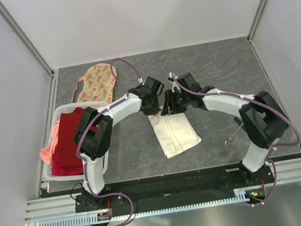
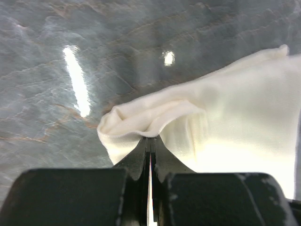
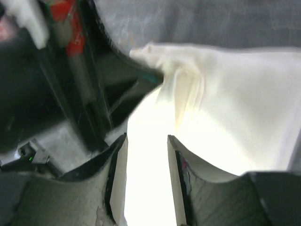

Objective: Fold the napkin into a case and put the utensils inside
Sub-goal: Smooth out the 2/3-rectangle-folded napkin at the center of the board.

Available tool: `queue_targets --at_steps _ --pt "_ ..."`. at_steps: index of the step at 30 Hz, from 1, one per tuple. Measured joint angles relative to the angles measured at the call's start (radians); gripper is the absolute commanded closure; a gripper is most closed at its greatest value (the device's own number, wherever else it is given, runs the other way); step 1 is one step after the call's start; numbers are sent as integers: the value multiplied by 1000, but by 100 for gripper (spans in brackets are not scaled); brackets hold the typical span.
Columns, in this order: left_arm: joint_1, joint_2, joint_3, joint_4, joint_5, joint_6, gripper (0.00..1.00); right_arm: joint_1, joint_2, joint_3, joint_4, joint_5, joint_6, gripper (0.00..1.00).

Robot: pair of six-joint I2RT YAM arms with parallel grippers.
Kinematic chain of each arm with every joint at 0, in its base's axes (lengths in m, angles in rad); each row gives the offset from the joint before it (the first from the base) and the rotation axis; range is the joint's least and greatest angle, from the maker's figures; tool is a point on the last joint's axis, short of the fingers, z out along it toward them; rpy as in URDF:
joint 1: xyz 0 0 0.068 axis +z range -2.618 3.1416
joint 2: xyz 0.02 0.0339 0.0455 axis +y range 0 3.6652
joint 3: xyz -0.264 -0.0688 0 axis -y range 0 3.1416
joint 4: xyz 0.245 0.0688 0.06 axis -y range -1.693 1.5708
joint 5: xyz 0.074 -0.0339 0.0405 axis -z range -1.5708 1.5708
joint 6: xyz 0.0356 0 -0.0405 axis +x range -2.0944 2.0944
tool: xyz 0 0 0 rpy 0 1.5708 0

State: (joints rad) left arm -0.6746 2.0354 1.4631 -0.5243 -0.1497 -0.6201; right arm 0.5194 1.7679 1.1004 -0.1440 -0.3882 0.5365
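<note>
The cream-white napkin (image 1: 175, 134) lies folded into a narrow rectangle at the table's centre. My left gripper (image 1: 153, 108) is at its far left corner. In the left wrist view the jaws (image 2: 150, 139) are shut on a raised fold of the napkin's edge (image 2: 225, 117). My right gripper (image 1: 172, 106) hovers over the far end beside the left one. In the right wrist view it (image 3: 146, 139) is open with the napkin (image 3: 235, 103) beneath, nothing between the jaws. A slim utensil (image 1: 232, 134) lies on the table right of the napkin, by the right arm.
A white basket (image 1: 72, 106) stands at the left with a red cloth (image 1: 66, 140) in it and a pink cloth (image 1: 47, 153) over its edge. A peach floral cloth (image 1: 97, 82) lies behind it. The left arm's gripper (image 3: 89, 80) fills the left of the right wrist view.
</note>
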Motion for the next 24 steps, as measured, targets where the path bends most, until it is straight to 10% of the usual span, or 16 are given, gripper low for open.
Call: queue_targets --at_steps 9,24 --pt "-2 -14 -18 35 48 8 65 123 -299 -302 -19 23 57 50" --pt "0 -129 -97 85 144 7 85 193 -388 -505 82 69 172 54"
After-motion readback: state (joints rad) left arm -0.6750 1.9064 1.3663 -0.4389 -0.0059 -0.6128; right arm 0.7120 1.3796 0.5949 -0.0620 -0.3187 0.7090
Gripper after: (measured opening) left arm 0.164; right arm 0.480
